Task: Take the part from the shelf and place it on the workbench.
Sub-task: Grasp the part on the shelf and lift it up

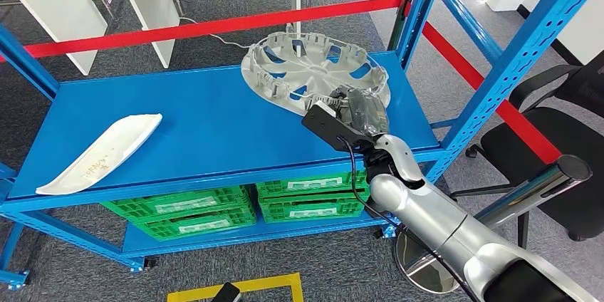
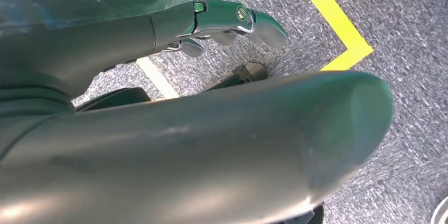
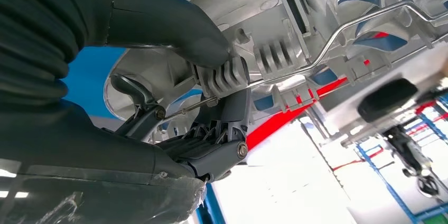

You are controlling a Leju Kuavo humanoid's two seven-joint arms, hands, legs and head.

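Observation:
A grey plastic wheel cover (image 1: 299, 67) lies at the back right of the blue shelf board (image 1: 214, 117). My right hand (image 1: 356, 110) grips its near rim. In the right wrist view the thumb (image 3: 174, 28) presses on top of the ribbed rim of the wheel cover (image 3: 317, 18) and the darker fingers (image 3: 222, 150) curl under it. I cannot tell whether the cover is lifted off the board. My left hand (image 2: 185, 129) hangs over grey carpet, holding nothing, its fingers (image 2: 238, 18) stretched out apart from the thumb.
A long white curved part (image 1: 103, 151) lies at the shelf's front left. Green crates (image 1: 214, 209) fill the lower level. Blue uprights (image 1: 498, 67) frame the right side, with red barrier tape (image 1: 214, 25) behind. A black office chair (image 1: 563, 138) stands to the right. Yellow floor tape (image 2: 338, 23) runs below.

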